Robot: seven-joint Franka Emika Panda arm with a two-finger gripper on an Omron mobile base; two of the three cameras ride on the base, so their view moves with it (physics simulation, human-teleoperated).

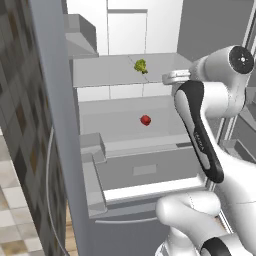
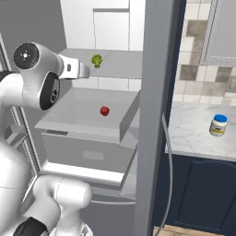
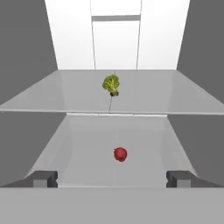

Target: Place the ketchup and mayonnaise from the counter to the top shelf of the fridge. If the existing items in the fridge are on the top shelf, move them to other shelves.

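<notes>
Facing the open fridge, the hand hangs open and empty. Below it, the red ball lies on a lower shelf; beyond, the floret occupies the top shelf. The mayonnaise waits on the surface. Little appears done.

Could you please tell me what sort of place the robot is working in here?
Most likely a home kitchen: an open fridge holding a broccoli floret and red ball, beside a marble counter with a mayonnaise jar.
</notes>
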